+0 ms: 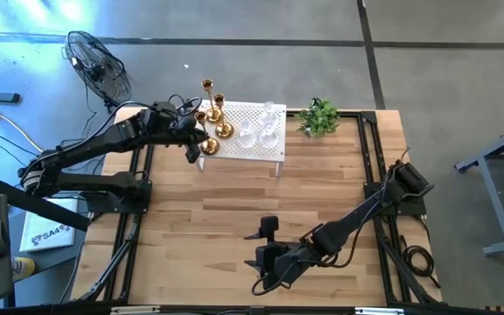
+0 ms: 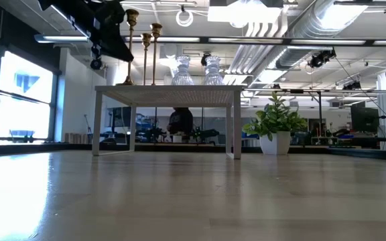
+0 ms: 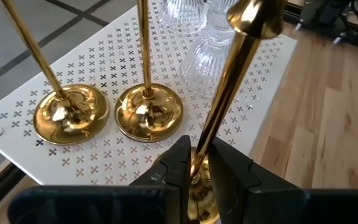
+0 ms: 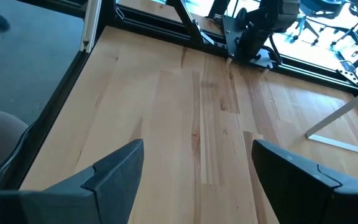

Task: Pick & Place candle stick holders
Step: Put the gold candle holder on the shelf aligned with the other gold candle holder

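Observation:
A white perforated stand (image 1: 265, 149) is at the table's far side. On it stand two gold candle stick holders by their round bases (image 3: 70, 113) (image 3: 148, 112), with clear glass holders (image 3: 204, 37) (image 1: 261, 127) beyond them. My left gripper (image 3: 197, 171) (image 1: 198, 138) is at the stand's left near corner. It is shut on a third gold holder (image 3: 229, 93), which also shows in the low view (image 2: 131, 40). My right gripper (image 4: 197, 168) (image 1: 265, 252) is open and empty, well above the table near its near edge. My left gripper pinches the gold holder's slim stem (image 3: 205, 146) between its two fingers, well above the round base (image 3: 199, 202). The fingers lie across the stem. The stem rises from the fingers, tilted in the left wrist view, its cup (image 3: 253, 15) on top. Whether the base rests on the stand, I cannot tell.
A small potted plant (image 1: 319, 116) stands on the table to the right of the stand. Bare wood (image 1: 234, 201) lies between the stand and my right gripper. A floor fan (image 1: 99, 66) stands off the table's far left corner.

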`<state>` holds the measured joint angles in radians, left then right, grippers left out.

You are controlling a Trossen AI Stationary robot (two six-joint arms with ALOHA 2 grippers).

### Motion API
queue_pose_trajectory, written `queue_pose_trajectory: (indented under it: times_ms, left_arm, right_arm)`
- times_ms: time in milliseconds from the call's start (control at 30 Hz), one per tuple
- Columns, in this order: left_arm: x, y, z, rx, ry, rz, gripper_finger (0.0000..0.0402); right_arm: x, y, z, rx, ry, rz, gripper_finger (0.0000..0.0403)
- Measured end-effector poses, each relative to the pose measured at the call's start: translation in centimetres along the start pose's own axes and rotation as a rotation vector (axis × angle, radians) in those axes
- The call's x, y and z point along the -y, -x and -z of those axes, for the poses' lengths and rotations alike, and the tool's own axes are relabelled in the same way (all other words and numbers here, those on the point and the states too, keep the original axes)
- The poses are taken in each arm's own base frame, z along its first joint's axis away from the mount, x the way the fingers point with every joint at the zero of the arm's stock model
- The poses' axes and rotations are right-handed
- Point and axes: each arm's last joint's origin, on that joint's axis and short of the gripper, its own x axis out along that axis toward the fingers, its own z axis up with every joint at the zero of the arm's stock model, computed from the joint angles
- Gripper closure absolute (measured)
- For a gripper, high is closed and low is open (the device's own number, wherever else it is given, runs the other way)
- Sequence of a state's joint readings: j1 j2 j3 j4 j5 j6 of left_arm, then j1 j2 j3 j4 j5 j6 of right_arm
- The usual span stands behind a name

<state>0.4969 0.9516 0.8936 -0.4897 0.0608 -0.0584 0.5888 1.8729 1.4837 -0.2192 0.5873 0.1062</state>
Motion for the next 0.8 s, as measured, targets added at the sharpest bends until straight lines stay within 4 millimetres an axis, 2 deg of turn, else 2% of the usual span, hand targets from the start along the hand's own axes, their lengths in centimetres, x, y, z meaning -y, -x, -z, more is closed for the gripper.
queue_pose_trajectory:
  times_ms: [700,800]
  left_arm:
    - [0.02,0.03,-0.22,0.019,0.049,0.002,0.0350]
    - [0.02,0.03,-0.22,0.019,0.050,0.002,0.0341]
  right_arm:
    - [0.00,0.00,0.00,0.000,0.002,0.000,0.0111]
    - [0.00,0.00,0.00,0.000,0.002,-0.001,0.0111]
